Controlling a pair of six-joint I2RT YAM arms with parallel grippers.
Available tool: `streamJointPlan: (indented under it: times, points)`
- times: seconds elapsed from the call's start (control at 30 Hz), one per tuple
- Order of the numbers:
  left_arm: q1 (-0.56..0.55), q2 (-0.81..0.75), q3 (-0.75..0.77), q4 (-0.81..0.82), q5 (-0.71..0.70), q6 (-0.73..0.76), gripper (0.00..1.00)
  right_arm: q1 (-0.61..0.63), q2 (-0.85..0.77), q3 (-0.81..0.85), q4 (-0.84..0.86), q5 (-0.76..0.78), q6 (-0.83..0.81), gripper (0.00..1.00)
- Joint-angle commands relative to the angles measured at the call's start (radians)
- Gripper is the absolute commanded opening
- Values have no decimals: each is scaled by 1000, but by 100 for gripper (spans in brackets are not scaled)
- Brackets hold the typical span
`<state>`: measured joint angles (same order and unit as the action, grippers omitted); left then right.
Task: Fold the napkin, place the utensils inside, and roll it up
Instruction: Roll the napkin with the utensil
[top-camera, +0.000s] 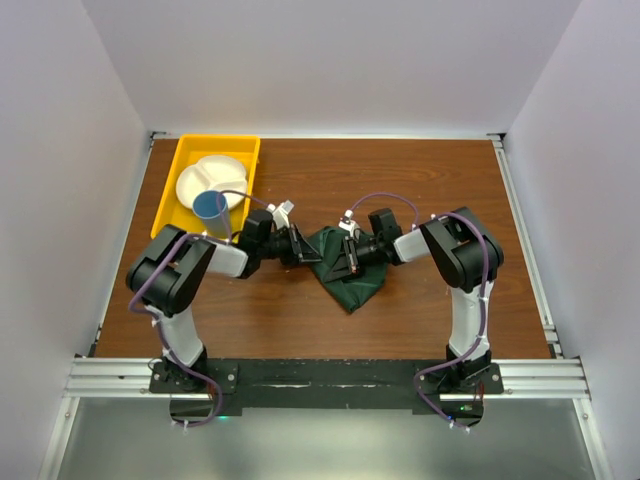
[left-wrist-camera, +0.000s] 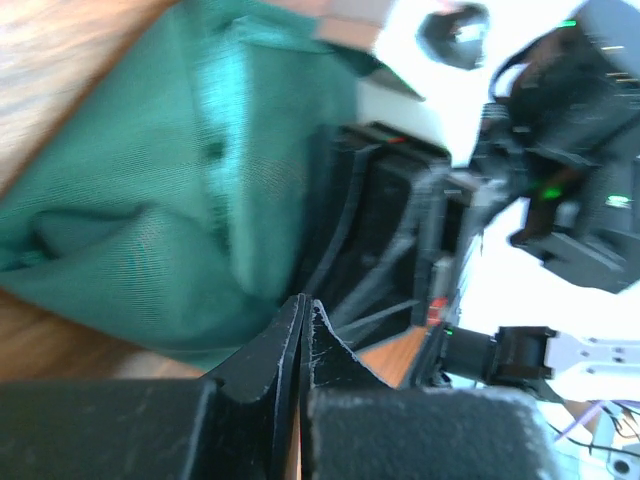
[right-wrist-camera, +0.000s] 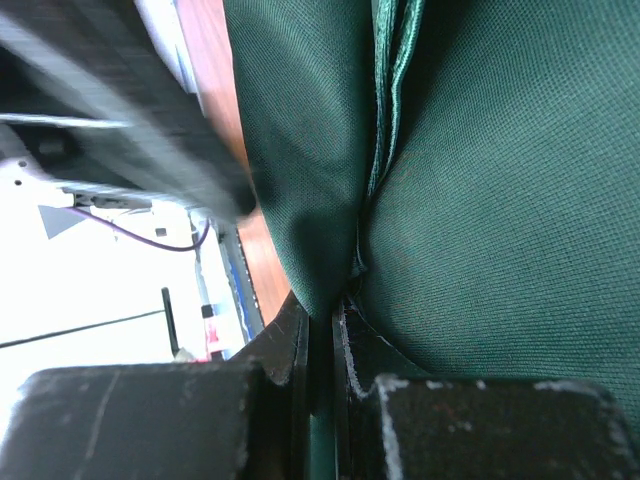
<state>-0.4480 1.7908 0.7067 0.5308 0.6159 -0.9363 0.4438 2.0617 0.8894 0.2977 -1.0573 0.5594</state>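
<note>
Fingers of my right gripper (right-wrist-camera: 322, 315) are clenched on a fold of the napkin (right-wrist-camera: 480, 200). The dark green cloth runs down between the two black tips, and a hemmed edge climbs from the pinch toward 12 o'clock in the wrist view. My left gripper (left-wrist-camera: 303, 305) is closed too, its tips pressed together right at the napkin's near edge. I cannot tell whether any cloth is caught between them, because that view is blurred and the tips meet just where the fabric ends. From that wrist the cloth bulges away toward 10 o'clock, and the black body of my right arm sits at 2 o'clock, close against the fabric.

Seen from above, both grippers meet over the upper part of the napkin. The left one comes in from 9 o'clock and the right one from 3 o'clock, and they nearly touch each other. The napkin lies bunched near the middle of the table (top-camera: 420, 190), rumpled rather than flat, narrowing to a point toward 6 o'clock. At 10 o'clock from it, in the far left corner, sits a yellow tray (top-camera: 220, 142) holding a white divided plate (top-camera: 215, 172). A blue cup (top-camera: 210, 208) stands at the tray's near end, close by my left forearm.
</note>
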Motion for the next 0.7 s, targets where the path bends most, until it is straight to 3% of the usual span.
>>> streamJointPlan:
  times: [0.0, 0.2, 0.3, 0.43, 0.53, 0.67]
  points:
    - [-1, 88, -38, 103, -41, 16, 2, 7, 49, -27, -183, 223, -69, 0]
    - [-1, 176, -38, 17, -105, 140, 1, 7, -3, 22, -295, 270, -114, 2]
    - [-1, 205, -42, -17, -117, 162, 0, 9, -66, 68, -434, 305, -177, 12]
    - [-1, 232, -46, -48, -119, 169, 0, 15, -158, 158, -621, 446, -254, 39]
    - [-1, 263, -35, -75, -107, 168, 0, 21, -234, 192, -732, 512, -288, 50]
    - [-1, 268, -30, -89, -104, 168, 0, 45, -313, 218, -862, 612, -319, 53]
